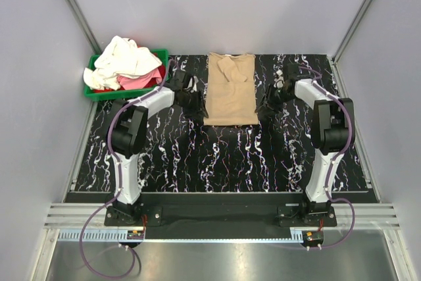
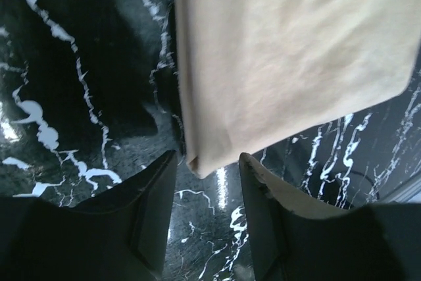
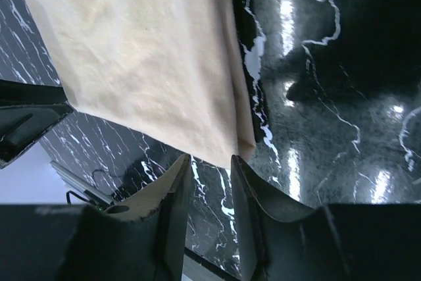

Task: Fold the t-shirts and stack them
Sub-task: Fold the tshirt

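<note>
A tan t-shirt (image 1: 230, 90) lies flat on the black marbled table, sleeves folded in, forming a long rectangle. My left gripper (image 1: 196, 108) is open beside its near left corner; in the left wrist view that gripper (image 2: 207, 162) has the shirt's corner (image 2: 197, 162) just ahead of its jaws, not held. My right gripper (image 1: 266, 111) is open beside the near right corner; in the right wrist view that gripper (image 3: 210, 161) sits just short of the shirt's edge (image 3: 223, 143). More shirts, white (image 1: 122, 60) and pink (image 1: 141, 81), sit heaped in a green bin (image 1: 99, 91).
The green bin stands at the table's far left corner. Grey walls with metal rails enclose the table (image 1: 217, 162) on three sides. The left gripper's tip shows at the left edge of the right wrist view (image 3: 26, 123).
</note>
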You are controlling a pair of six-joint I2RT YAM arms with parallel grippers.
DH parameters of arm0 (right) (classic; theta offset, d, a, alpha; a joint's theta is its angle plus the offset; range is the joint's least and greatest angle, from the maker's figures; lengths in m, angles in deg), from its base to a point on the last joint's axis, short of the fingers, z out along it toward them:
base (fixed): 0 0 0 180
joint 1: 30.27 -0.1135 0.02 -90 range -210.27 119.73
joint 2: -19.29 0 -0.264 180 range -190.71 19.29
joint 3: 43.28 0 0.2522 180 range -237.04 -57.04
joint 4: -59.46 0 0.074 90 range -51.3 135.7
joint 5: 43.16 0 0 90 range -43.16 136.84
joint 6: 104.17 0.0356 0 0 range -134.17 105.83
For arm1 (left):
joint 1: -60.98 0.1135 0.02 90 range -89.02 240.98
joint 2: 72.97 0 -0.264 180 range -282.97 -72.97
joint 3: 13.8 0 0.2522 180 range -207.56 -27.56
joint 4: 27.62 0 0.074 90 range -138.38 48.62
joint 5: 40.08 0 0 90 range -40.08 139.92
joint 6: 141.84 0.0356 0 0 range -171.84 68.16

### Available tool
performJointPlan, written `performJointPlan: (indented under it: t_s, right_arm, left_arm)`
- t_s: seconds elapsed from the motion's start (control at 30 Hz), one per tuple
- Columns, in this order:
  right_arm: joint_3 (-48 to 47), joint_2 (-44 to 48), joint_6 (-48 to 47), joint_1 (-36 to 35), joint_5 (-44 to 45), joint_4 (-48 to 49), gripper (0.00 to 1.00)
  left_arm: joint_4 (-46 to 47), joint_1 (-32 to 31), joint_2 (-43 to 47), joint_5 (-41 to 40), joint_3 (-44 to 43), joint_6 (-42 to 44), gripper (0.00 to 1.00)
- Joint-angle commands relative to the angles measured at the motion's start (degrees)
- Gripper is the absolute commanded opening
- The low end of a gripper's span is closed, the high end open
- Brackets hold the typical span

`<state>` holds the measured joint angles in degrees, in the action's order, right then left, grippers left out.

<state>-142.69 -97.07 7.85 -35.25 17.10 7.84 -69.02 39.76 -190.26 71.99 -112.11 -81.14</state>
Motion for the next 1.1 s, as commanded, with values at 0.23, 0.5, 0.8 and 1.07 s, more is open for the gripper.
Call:
performJointPlan:
  t_s: [0.23, 0.5, 0.8, 1.07]
  right_arm:
    - [3.2, -2.47, -2.25, -1.88, -1.91, 8.07, 0.34]
    - [16.81, 5.87, 0.03, -1.88, 6.08, 15.88, 0.0]
    - [26.58, 10.35, 1.71, -2.15, 5.31, 17.83, 0.0]
    - [31.16, 18.69, 5.4, -2.32, 8.02, 12.56, 0.03]
  left_arm:
    - [4.34, 0.47, -1.79, 2.54, 2.02, -2.16, 0.38]
    - [7.07, -0.05, 0.04, 4.66, 7.9, -4.89, 0.0]
    - [7.78, -2.69, 5.23, 1.49, 15.46, -6.82, 0.0]
    - [4.97, -3.84, 13.31, -4.39, 21.63, -7.09, 0.12]
